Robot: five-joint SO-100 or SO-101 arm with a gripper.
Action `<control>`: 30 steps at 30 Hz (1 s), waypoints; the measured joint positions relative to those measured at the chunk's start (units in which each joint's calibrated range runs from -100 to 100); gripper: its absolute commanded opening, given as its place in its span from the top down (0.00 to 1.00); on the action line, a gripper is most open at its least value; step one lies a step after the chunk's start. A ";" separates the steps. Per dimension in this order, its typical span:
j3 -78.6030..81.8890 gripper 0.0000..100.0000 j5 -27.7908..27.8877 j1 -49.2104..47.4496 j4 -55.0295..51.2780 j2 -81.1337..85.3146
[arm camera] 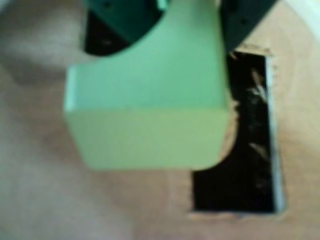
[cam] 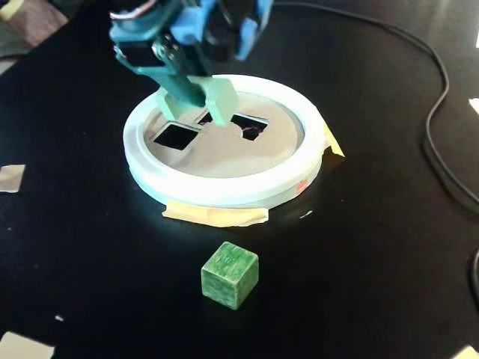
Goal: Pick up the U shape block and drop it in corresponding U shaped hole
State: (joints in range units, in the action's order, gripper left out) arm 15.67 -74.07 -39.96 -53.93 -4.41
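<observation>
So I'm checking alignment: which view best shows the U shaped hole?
The fixed view: the U shaped hole appears within the tan disc, beside the square cutout. The wrist view shows it blurred, largely behind the U shape block.

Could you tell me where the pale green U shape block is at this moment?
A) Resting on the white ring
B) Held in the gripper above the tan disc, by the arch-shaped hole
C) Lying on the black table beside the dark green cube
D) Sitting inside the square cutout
B: the gripper holds the U shape block over the tan disc, partly overlapping the U shaped hole in the wrist view.
</observation>
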 measured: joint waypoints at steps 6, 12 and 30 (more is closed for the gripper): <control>-5.37 0.99 0.00 -2.90 0.00 -6.69; -6.25 0.99 0.00 -5.00 0.00 -7.94; -18.74 0.99 0.05 -4.80 0.00 -19.35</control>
State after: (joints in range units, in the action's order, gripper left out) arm -3.07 -74.02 -44.76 -53.93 -23.76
